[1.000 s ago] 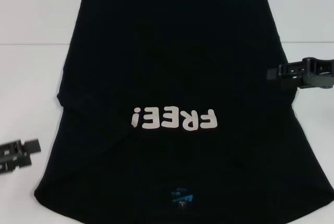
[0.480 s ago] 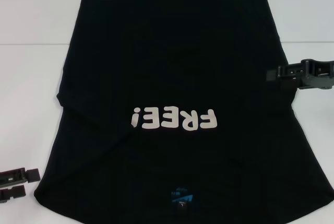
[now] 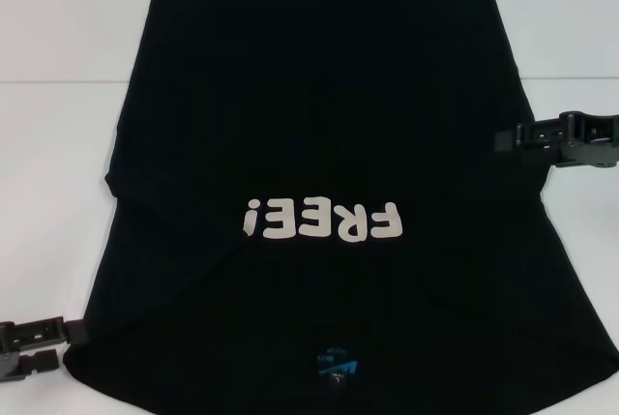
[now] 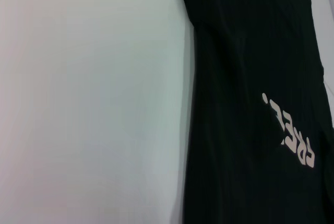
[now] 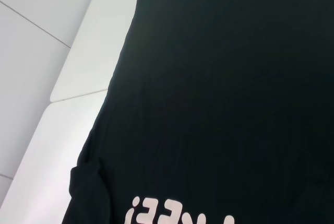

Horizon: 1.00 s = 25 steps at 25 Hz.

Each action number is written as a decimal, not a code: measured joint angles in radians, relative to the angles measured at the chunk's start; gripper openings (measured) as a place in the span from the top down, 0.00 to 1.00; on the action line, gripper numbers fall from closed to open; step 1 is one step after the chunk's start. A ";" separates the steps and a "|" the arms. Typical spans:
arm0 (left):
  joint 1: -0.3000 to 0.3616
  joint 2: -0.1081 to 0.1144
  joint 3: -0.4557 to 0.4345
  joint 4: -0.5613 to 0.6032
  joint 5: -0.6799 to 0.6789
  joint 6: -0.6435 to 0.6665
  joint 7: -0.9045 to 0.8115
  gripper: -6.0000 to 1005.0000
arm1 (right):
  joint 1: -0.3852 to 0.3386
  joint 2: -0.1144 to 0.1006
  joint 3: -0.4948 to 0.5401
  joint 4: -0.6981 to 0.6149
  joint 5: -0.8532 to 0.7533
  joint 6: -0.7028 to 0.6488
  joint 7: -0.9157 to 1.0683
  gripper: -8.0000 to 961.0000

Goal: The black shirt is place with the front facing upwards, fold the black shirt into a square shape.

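Observation:
The black shirt (image 3: 319, 125) lies flat on the white table (image 3: 58, 96), front up, both sleeves folded in, the hem on the far side. Its off-white "FREE!" lettering (image 3: 322, 222) and blue neck label (image 3: 336, 365) are on the near side. My left gripper (image 3: 60, 344) is open, low at the shirt's near-left corner, its fingertips right at the cloth edge. My right gripper (image 3: 501, 139) hovers at the shirt's right edge, about mid-length. The shirt also shows in the left wrist view (image 4: 245, 78) and in the right wrist view (image 5: 219, 78).
A seam (image 3: 58, 81) crosses the white table on the far side. The table's edge and a pale wall (image 5: 31, 36) show in the right wrist view. Bare table lies left (image 4: 88, 98) of the shirt.
My left gripper has moved nearer and a little right, from beside the shirt's left edge to its near-left corner. The right gripper and the shirt have barely moved.

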<state>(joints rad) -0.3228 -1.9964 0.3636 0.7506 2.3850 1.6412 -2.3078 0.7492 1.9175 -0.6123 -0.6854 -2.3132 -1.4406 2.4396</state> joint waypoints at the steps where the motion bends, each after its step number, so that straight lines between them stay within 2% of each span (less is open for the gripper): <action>1: 0.000 0.000 0.003 -0.002 0.000 -0.004 0.000 0.14 | 0.000 0.000 0.000 0.001 0.000 0.000 0.000 0.31; 8: -0.003 -0.009 0.038 -0.003 0.000 -0.025 -0.003 0.14 | -0.002 -0.001 0.003 0.002 0.000 0.002 -0.001 0.31; 15: -0.025 -0.020 0.045 -0.005 0.001 -0.039 -0.005 0.14 | -0.010 -0.002 0.003 0.001 0.000 -0.002 -0.001 0.32; 22: -0.040 -0.022 0.037 -0.014 -0.008 -0.043 -0.019 0.15 | -0.023 -0.008 0.011 0.000 0.000 -0.003 -0.001 0.33; 25: -0.035 -0.022 0.028 -0.003 -0.017 -0.043 -0.023 0.27 | -0.029 -0.010 0.016 0.000 0.000 -0.005 -0.003 0.33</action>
<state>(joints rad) -0.3576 -2.0186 0.3913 0.7475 2.3677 1.5985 -2.3307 0.7198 1.9076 -0.5958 -0.6856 -2.3129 -1.4452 2.4363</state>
